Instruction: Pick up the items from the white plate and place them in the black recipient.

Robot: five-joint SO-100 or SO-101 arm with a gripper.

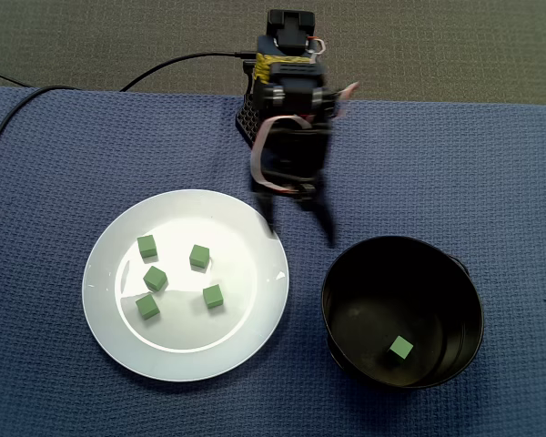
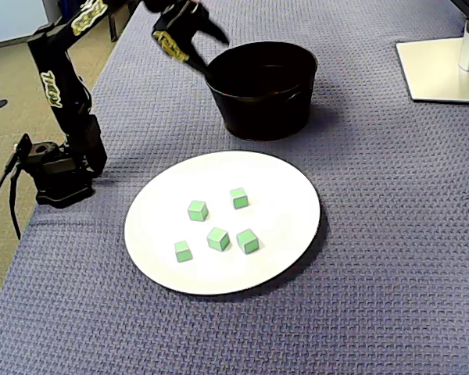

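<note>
A blue cloth (image 1: 455, 164) with a waffle weave covers the counter; on it lies a round, glossy white plate (image 1: 109, 273), (image 2: 289, 203) with a shallow rim, catching a bright glare in its middle; just beside it stands a round black bowl (image 1: 437, 291), (image 2: 258, 101) with tall, smooth, faintly shiny walls.

Five small green cubes (image 1: 198, 256), (image 2: 238, 198), matt and sharp-edged, sit on the plate, all apart from one another and clustered toward its centre; a sixth green cube (image 1: 400, 347) rests on the floor of the bowl, so six show in all; one plate, one bowl, one arm.

The end effector (image 1: 298, 223), (image 2: 207, 51) is released, its two dark fingers spread with nothing between them; in a fixed view from above it lies between the plate's rim and the bowl's rim; in the other it hangs above the bowl's near-left edge.

The bowl's wall hides the sixth cube in the side-on fixed view; there the top frame edge crops the arm (image 2: 62, 101) above the wrist; a white monitor foot (image 2: 445, 66) is cut off at the right edge; a black cable (image 1: 164, 68) runs out of frame at the left.
</note>
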